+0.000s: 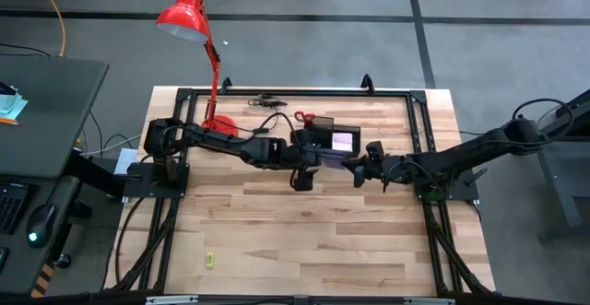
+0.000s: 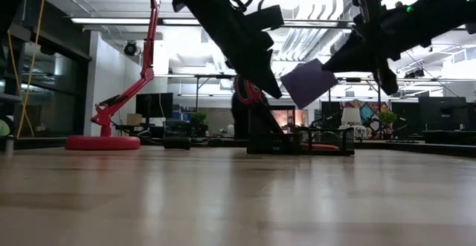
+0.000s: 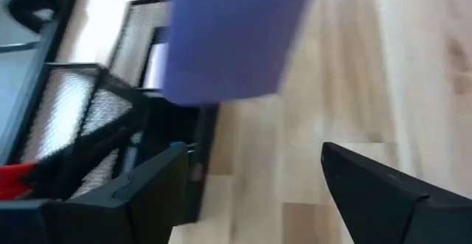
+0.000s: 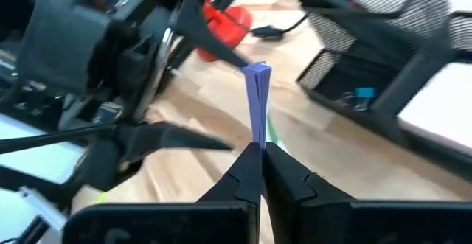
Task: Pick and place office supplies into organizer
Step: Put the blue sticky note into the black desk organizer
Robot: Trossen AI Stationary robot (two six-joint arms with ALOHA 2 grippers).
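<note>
While my right pincer [image 4: 259, 150] is pinched shut on the edge of the flat purple square note pad [image 2: 308, 82], I hold the pad up in the air, well above the pale wooden worktop [image 1: 323, 231]. It hangs just in front of the small black mesh organizer tray [image 2: 301, 140], which sits at the far side of the worktop. My left pincer [image 3: 251, 192] is right beside the pad with its two dark fingers spread apart and nothing between them. I think this is a hand-over: the pad is passing from one pincer to the other, and the right one has it now.

Next, I think my left arm needs to pull back out of the way. Then I carry the pad over an open box in the tray, tip it flat, lower it in and let go. The red-handled scissors [image 1: 305, 117] stand in the tray. A tiny yellow-green piece [image 1: 209, 261] lies far off near the front edge of the worktop.
</note>
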